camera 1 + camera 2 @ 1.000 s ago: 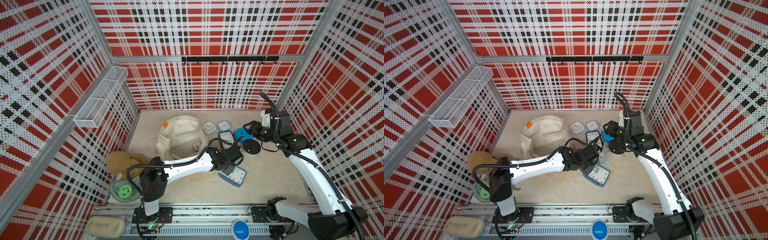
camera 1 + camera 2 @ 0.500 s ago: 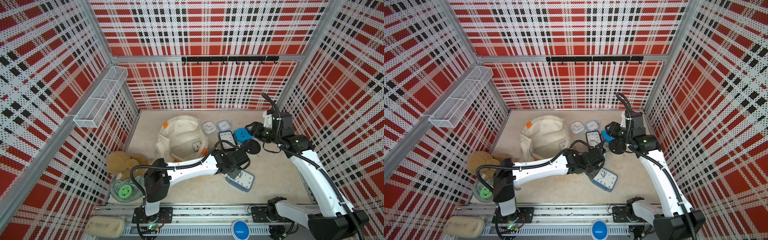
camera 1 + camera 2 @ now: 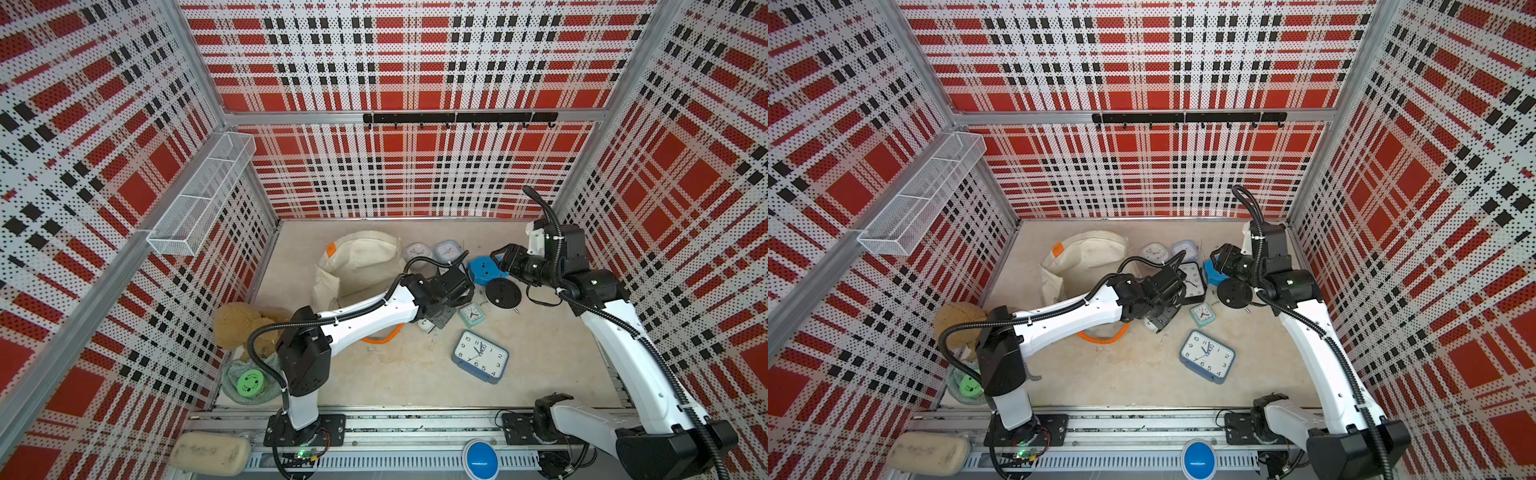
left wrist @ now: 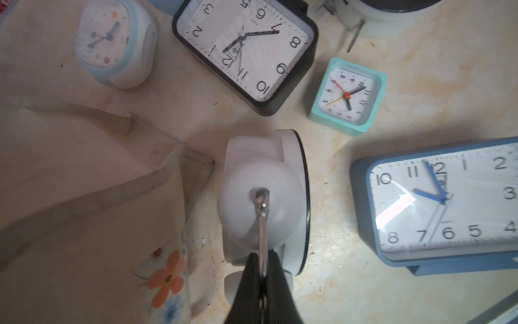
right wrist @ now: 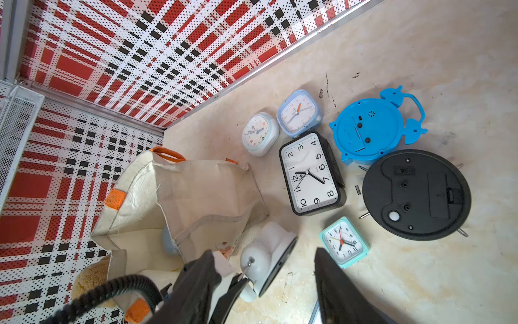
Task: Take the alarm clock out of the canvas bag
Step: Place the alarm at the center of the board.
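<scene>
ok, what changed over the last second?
The left gripper, shut on the metal handle of the white twin-bell alarm clock, pulled back toward the cream canvas bag, uncovering the small teal square clock. The blue rectangular clock slid slightly toward the front edge early on. The right gripper and the other clocks stayed put.

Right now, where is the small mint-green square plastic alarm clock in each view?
In a top view: mint-green clock, floor centre.
In a top view: mint-green clock, floor centre.
Left wrist: mint-green clock near black-framed rectangular clock.
Right wrist: mint-green clock near black-framed rectangular clock.
Shared landmark: cream canvas bag.
</scene>
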